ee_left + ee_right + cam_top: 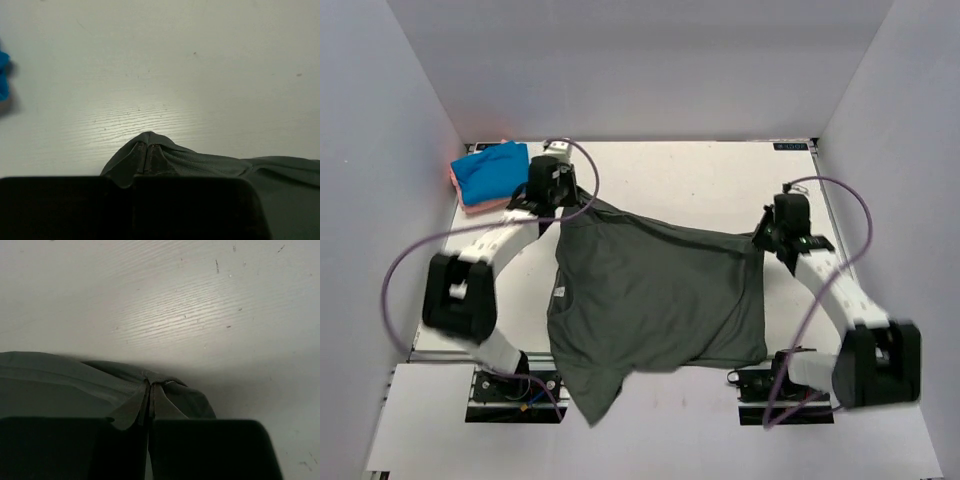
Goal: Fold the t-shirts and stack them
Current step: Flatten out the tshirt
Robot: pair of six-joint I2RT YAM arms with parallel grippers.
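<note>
- Left pincer is clamped tight on a bunched far corner of the dark grey-green t-shirt — cloth peaks out just ahead of it.
- Right pincer is pinched firmly on the other far corner.
- The shirt stretches between the two across the tabletop, its near part spilling past the front edge.
- A small white label shows near its left side.
- Far-left corner — the blue t-shirt sits folded on top of the salmon-pink t-shirt.
</note>
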